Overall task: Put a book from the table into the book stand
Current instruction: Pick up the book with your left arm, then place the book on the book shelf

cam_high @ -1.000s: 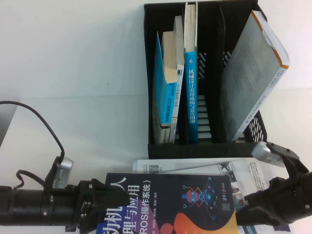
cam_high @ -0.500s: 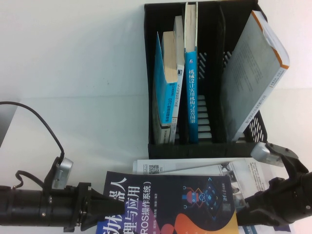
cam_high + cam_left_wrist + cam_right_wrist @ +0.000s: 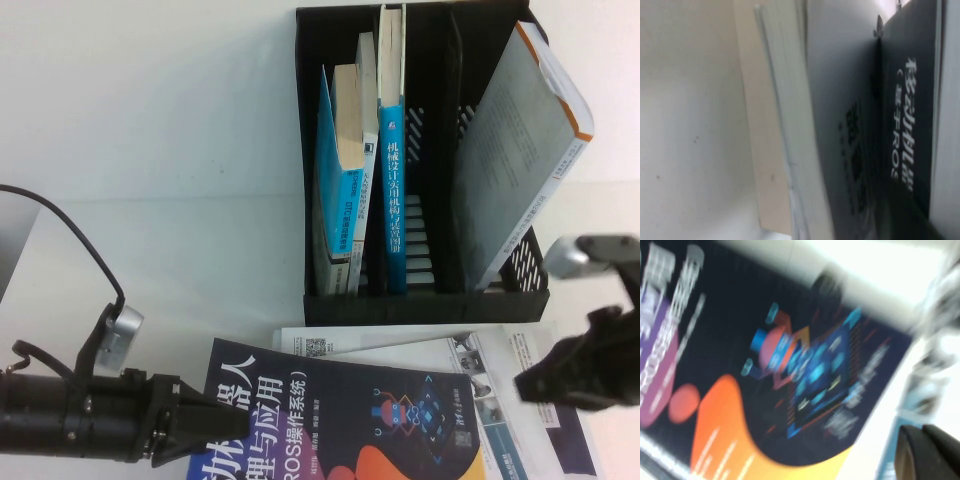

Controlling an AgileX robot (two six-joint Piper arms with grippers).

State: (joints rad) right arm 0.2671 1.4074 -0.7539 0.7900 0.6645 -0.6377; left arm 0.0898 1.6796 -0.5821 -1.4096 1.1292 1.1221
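The navy book point(image 3: 340, 415) with white characters, an orange swirl and a robot graphic lies at the table's point(image 3: 150, 150) near edge, on top of other books. My left gripper point(image 3: 195, 425) sits at the book's left edge and is shut on it. The left wrist view shows the cover point(image 3: 905, 125) and page block edge-on. My right gripper point(image 3: 535, 385) hovers off the book's right side, shut and empty. The right wrist view shows its fingertips point(image 3: 922, 452) beside the cover point(image 3: 765, 355). The black book stand point(image 3: 425, 300) stands behind, with a free slot in the middle.
A white-covered book point(image 3: 400, 348) and blue-and-white printed pages point(image 3: 510, 370) lie under the navy book. In the stand, light-blue books point(image 3: 345, 180) and a blue-spined one point(image 3: 392, 180) fill the left slots. A grey-covered book point(image 3: 520, 150) leans in the right slot.
My left gripper closed at the book's left edge and pulled slightly left; the book turned a little. My right gripper rose and moved right, off the book.
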